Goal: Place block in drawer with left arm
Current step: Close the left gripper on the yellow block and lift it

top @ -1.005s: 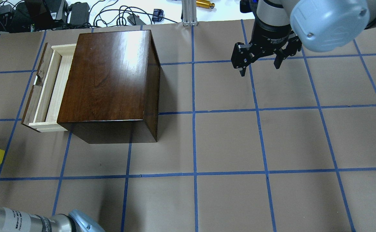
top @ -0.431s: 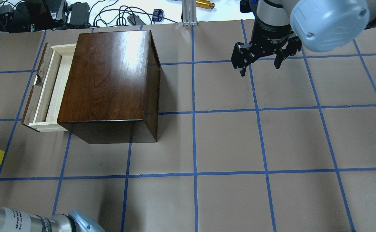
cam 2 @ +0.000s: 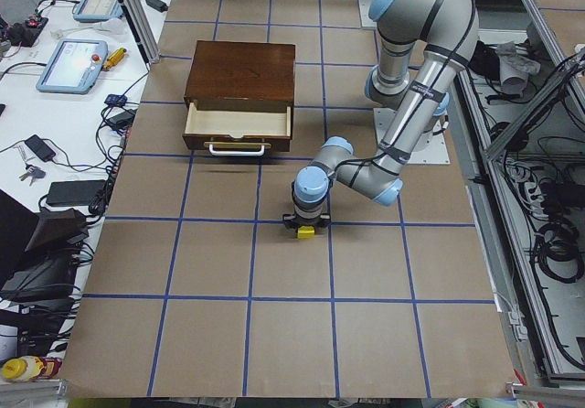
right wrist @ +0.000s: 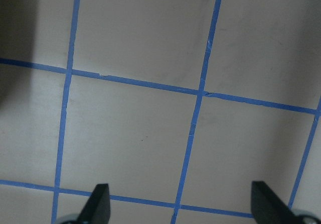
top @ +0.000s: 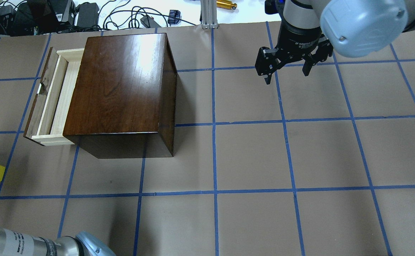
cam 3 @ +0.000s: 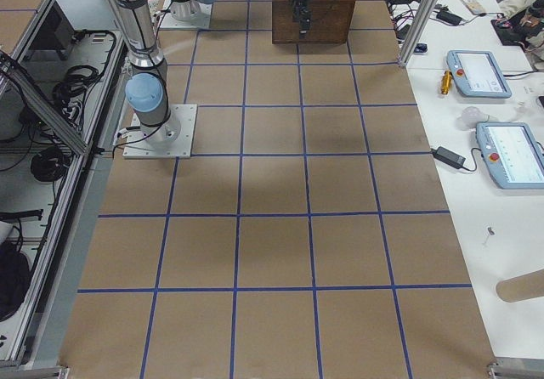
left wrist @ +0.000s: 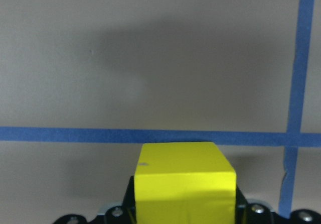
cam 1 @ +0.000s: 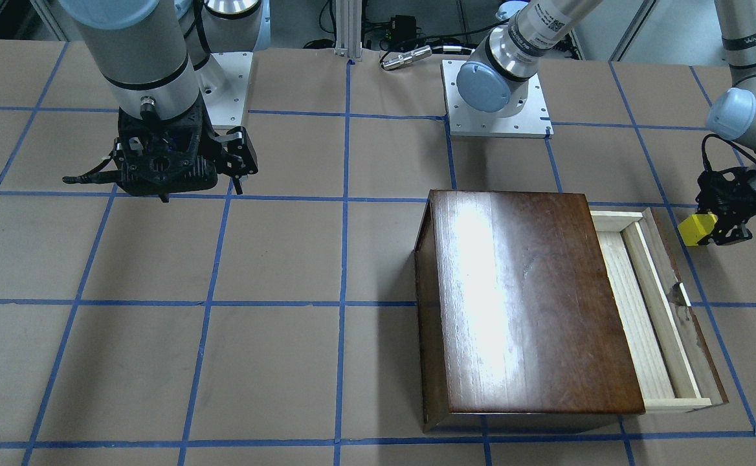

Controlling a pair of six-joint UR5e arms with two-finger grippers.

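One small bright yellow cube (left wrist: 185,184) sits clamped between the black fingers of my left gripper (cam 1: 708,231), over the brown-papered table (top: 250,156). From overhead, it hangs at about seven o'clock of the shallow pale-wood drawer (cam 1: 660,310). That drawer stands out of the glossy dark brown wooden box (cam 1: 533,298), showing its bare floor. My right gripper (top: 286,77) hovers at two o'clock of the box, fingers spread wide on nothing.

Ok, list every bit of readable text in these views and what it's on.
"2F Adaptive": black body of the right gripper; the smaller lines below are unreadable.
"UNIVERSAL R", roughly: silver tube of the left arm.
The sticker on that arm: too small to read.
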